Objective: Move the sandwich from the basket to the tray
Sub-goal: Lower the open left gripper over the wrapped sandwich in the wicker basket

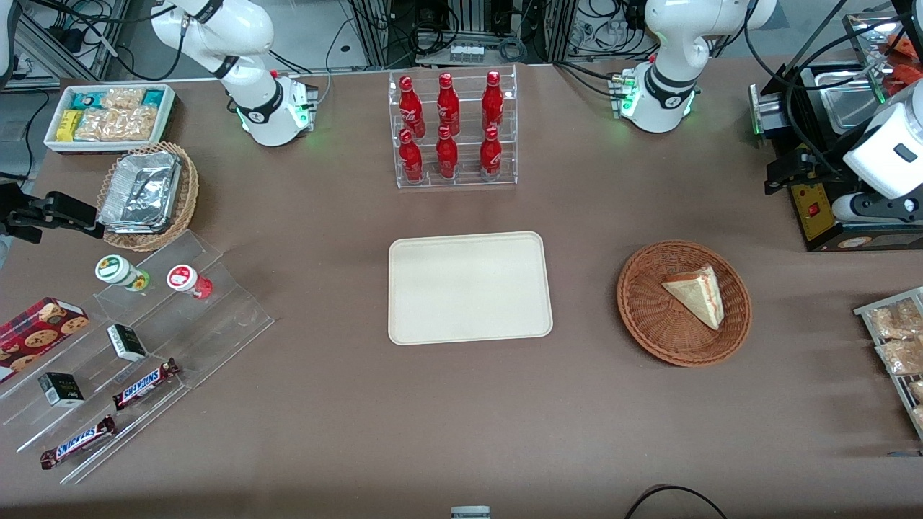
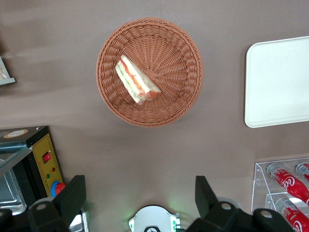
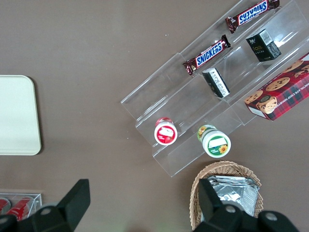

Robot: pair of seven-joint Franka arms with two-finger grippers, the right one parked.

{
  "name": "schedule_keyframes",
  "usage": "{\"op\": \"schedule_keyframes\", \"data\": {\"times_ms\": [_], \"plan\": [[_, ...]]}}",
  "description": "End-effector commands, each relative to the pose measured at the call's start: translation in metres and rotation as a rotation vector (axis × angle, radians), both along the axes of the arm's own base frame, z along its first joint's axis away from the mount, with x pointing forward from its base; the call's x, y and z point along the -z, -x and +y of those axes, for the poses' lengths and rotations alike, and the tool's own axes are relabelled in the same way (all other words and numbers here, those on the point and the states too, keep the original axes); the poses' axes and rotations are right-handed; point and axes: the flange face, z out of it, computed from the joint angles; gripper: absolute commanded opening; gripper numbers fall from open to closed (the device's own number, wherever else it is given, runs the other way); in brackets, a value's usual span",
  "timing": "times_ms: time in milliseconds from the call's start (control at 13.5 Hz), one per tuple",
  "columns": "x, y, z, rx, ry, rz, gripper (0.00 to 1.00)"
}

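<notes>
The sandwich (image 1: 696,294) (image 2: 136,79), a pale bread wedge with red-orange and green filling, lies in the round reddish-brown wicker basket (image 1: 649,317) (image 2: 174,63). The cream tray (image 1: 469,288) (image 2: 280,82) lies flat beside the basket, toward the parked arm's end, with nothing on it. My gripper (image 1: 787,173) (image 2: 139,195) hangs high over the table toward the working arm's end, farther from the front camera than the basket. It is open, its black fingers (image 2: 72,197) spread wide with nothing between them.
A clear rack of red bottles (image 1: 453,130) stands farther from the front camera than the tray. A black appliance (image 1: 815,213) sits to one side of my gripper. A wire rack of snack packets (image 1: 894,339) lies beside the basket. A tan basket of foil containers (image 1: 148,194) sits toward the parked arm's end.
</notes>
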Motion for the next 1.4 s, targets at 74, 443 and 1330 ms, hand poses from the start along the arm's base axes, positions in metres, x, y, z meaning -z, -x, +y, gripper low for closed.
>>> {"op": "schedule_keyframes", "data": {"times_ms": [74, 443, 1330], "plan": [[-0.004, -0.004, -0.003, -0.011, -0.003, -0.034, 1.0], [0.03, -0.018, -0.008, -0.005, 0.007, -0.015, 1.0], [0.21, -0.041, 0.004, -0.03, 0.0, -0.049, 1.0]]}}
